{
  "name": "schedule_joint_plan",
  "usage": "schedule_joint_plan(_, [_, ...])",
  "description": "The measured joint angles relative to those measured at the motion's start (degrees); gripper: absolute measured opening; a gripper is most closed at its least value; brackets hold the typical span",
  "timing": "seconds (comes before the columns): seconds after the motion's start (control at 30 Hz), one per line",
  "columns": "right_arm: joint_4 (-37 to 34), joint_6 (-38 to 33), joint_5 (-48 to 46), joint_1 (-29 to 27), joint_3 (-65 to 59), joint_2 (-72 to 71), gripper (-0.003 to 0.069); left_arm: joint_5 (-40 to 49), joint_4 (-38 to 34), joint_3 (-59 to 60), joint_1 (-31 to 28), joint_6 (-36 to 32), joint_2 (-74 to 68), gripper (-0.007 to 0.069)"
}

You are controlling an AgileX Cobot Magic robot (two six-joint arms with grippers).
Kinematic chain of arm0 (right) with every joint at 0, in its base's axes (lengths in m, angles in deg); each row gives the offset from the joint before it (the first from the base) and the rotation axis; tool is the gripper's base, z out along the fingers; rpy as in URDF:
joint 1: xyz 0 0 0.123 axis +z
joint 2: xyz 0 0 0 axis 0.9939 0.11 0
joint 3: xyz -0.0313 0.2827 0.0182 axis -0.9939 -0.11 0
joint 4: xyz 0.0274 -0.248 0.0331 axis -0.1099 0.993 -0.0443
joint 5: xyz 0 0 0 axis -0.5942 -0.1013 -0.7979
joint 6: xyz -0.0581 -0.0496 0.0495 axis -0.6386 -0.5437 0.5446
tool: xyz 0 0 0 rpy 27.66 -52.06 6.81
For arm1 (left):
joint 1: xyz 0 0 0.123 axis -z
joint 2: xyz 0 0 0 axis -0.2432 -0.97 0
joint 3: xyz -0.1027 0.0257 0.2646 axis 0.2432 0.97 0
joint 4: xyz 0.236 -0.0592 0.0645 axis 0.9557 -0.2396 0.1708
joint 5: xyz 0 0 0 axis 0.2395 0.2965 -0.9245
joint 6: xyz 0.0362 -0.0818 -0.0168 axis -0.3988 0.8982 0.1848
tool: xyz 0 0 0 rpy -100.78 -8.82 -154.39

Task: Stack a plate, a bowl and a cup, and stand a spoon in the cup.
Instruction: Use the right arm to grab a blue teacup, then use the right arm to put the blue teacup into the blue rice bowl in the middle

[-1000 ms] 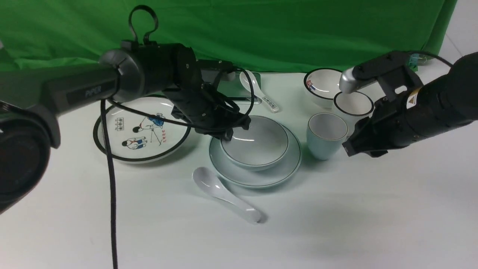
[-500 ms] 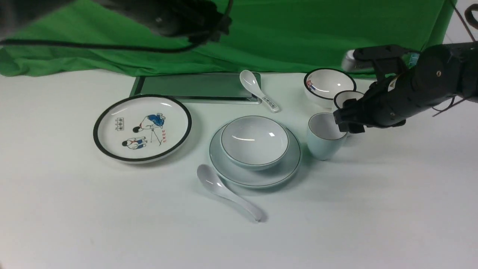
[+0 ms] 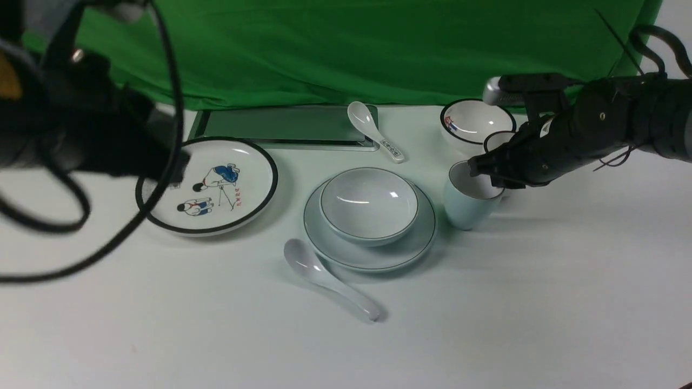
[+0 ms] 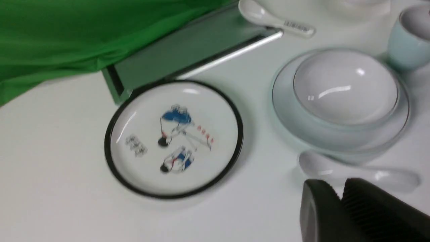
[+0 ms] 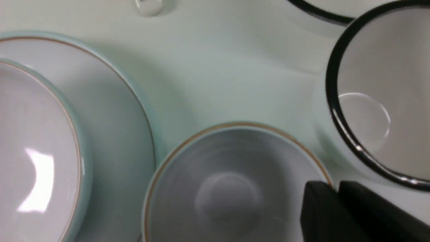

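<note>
— Right gripper (image 5: 331,196), status?
— Mine pinches the empty cup (image 3: 465,208) by its rim, just beside the plate (image 3: 378,259). The bowl (image 3: 369,205) sits in the plate, empty. My left gripper (image 4: 339,190) is closed on nothing.

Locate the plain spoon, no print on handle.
Front view, table centre: the spoon lies flat by the near-left edge of the plate holding the bowl, scoop end nearest the plate, handle running toward the camera and rightward.
</note>
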Motion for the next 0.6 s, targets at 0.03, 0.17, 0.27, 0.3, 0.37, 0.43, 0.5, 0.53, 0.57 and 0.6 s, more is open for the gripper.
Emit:
schedule_joint_plan(0.03, [0.0,-0.6,-0.5,0.0,0.1,-0.1,0.0064,0.6,0.6,1.3,0.0,0.0,1.7,0.0041])
schedule_joint_plan(0.17, [0.0,-3.9,-7.0,0.0,1.8,-2.0,0.0064,2.6,3.2,9.6,0.0,1.0,9.4,0.0041])
schedule_joint_plan(0.27, [0.0,-4.9,-11.1,0.3,4.6,-3.8,0.0064,1.7,4.5,14.1,0.0,1.5,13.1,0.0041])
schedule_joint_plan(0.3, [0.0,-6.6,-14.0,1.0,7.6,-4.6,0.0064,-1.4,5.3,18.1,0.0,1.7,15.5,0.0041])
schedule_joint_plan(0.37, [0.1,-8.4,-17.2,3.3,12.6,-4.7,0.0064,-8.2,6.2,23.0,0.0,2.0,17.4,0.0041])
schedule_joint_plan(0.43, [0.0,-9.3,-18.1,6.3,15.5,-4.0,0.0064,-15.9,6.6,27.6,0.0,3.2,17.9,0.0041])
schedule_joint_plan(0.5, [-0.1,-9.7,-18.3,9.8,18.8,-1.8,0.0064,-19.2,6.5,29.7,0.0,4.8,17.9,0.0041])
schedule_joint_plan(0.53, [-0.1,-9.7,-18.3,10.1,19.0,-1.5,0.0064,-19.3,6.5,29.8,0.0,4.9,17.9,0.0041])
schedule_joint_plan(0.57, [-0.2,-9.8,-18.4,12.3,21.3,1.1,0.0064,-19.5,6.1,29.9,0.0,5.5,17.9,0.0041])
schedule_joint_plan(0.6, [-0.2,-9.8,-18.4,12.8,21.5,1.5,0.0064,-19.5,6.1,29.9,0.0,5.5,17.9,0.0041])
